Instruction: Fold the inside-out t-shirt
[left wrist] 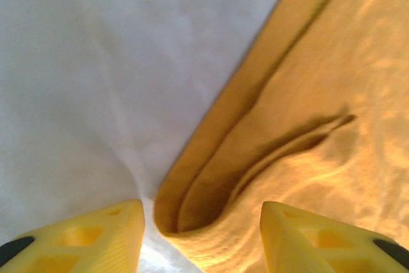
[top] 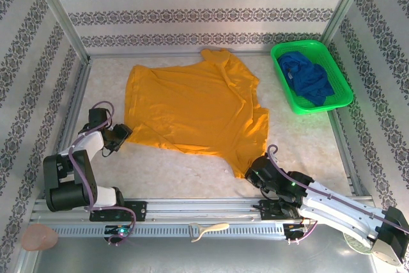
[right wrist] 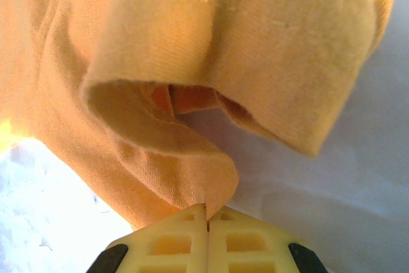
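The mustard-yellow inside-out t-shirt [top: 192,107] lies spread flat on the white table, plain face up. My left gripper [top: 121,133] is at the shirt's near-left corner. In the left wrist view its yellow fingers [left wrist: 96,238] stand apart on either side of the folded hem corner [left wrist: 211,222], which lies between them on the table [left wrist: 83,81]. My right gripper [top: 252,172] is at the shirt's near-right corner. In the right wrist view this gripper [right wrist: 206,212] is shut on a curl of the shirt's edge [right wrist: 185,164], and a sleeve-like flap [right wrist: 255,49] hangs above it.
A green basket [top: 277,62] with a deep-blue cloth [top: 308,78] stands at the back right. Patterned walls and metal posts close in the table. A metal rail [top: 192,212] runs along the front, with a cream tool [top: 208,229] on it.
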Tool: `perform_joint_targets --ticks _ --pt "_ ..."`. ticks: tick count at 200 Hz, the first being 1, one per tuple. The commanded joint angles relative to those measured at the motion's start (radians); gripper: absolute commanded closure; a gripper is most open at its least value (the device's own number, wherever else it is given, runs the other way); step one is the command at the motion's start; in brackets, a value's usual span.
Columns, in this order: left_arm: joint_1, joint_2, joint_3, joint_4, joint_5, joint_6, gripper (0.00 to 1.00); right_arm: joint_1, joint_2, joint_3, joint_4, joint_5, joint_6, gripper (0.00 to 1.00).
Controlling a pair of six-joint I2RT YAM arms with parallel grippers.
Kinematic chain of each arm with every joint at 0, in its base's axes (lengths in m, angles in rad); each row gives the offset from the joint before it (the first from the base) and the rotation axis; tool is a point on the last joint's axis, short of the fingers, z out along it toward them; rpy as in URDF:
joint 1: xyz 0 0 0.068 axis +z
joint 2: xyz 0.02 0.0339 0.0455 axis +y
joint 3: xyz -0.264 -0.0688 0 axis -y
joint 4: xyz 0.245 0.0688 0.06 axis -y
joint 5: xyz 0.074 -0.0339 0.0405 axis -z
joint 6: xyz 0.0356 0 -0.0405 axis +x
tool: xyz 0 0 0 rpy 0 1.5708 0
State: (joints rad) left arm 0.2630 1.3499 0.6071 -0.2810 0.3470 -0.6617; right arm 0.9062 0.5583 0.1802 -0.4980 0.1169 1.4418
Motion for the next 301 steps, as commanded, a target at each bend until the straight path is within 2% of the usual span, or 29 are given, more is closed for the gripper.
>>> perform_joint_targets --ticks 1,25,66,126,133,160,187,240,250,262,278,301 --pt "-0.005 -0.061 0.021 0.044 -0.008 0.034 0.47 0.005 0.003 0.011 -0.022 0.033 0.007 1.00" --pt "-0.006 -0.014 0.081 0.017 0.000 0.068 0.47 0.005 0.009 0.014 -0.019 0.035 0.006 1.00" --pt "-0.010 0.173 0.193 -0.022 0.132 0.122 0.48 0.005 0.014 0.009 -0.010 0.036 0.007 1.00" --pt "-0.057 0.257 0.196 -0.028 0.179 0.139 0.48 0.003 0.005 0.005 -0.013 0.041 0.008 1.00" --pt "-0.059 0.264 0.192 -0.020 0.191 0.139 0.56 0.003 0.004 0.006 -0.013 0.041 0.009 1.00" --pt "-0.064 0.251 0.168 -0.003 0.220 0.133 1.00 0.003 0.005 0.011 -0.013 0.044 0.008 1.00" --pt "-0.064 0.078 0.096 -0.006 0.175 0.104 1.00 0.003 0.006 0.016 -0.013 0.047 0.009 1.00" --pt "-0.065 -0.561 -0.277 -0.033 0.045 -0.136 0.98 0.001 0.006 0.004 -0.010 0.050 0.018 1.00" --pt "-0.065 -0.705 -0.346 -0.034 0.024 -0.209 0.91 0.000 0.002 0.001 -0.013 0.047 0.020 1.00" --pt "-0.065 -0.825 -0.390 -0.021 -0.006 -0.253 0.74 -0.002 -0.001 -0.004 -0.013 0.045 0.020 1.00" --pt "-0.064 -0.835 -0.364 -0.016 -0.040 -0.236 0.62 -0.006 -0.003 -0.002 -0.016 0.040 0.015 1.00" --pt "-0.064 -0.574 -0.203 -0.023 -0.005 -0.090 0.50 -0.016 -0.007 -0.004 -0.016 0.030 0.004 1.00"
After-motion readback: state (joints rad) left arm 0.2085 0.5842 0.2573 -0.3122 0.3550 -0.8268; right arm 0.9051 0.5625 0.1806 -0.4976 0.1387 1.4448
